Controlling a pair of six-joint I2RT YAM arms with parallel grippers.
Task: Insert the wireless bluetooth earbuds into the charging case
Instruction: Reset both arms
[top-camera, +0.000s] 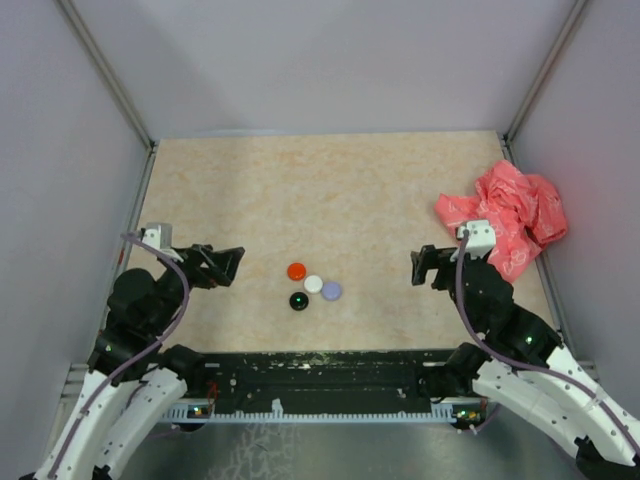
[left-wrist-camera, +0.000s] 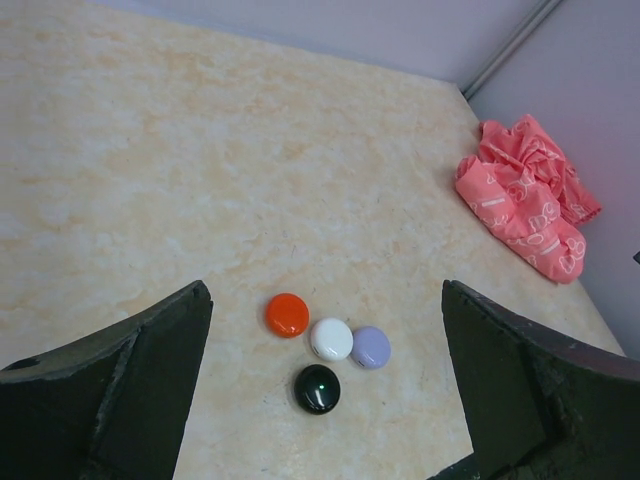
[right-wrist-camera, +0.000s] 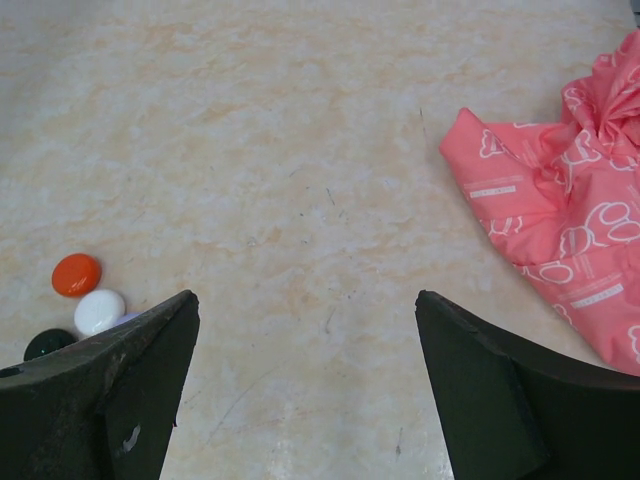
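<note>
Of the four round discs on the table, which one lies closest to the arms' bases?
The black disc: it alone sits nearer than the red disc, white disc and lilac disc.

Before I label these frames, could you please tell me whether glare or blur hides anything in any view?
Top external: soft, even light, the four discs small but distinct. Left wrist: sharp, only a glint on the black disc. Right wrist: table sharp, but the dark fingers hide part of the discs.

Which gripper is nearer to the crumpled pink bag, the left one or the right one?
Right. The right gripper is close beside the pink bag, just inward of it; the left gripper is far off, beyond the four coloured discs.
</note>
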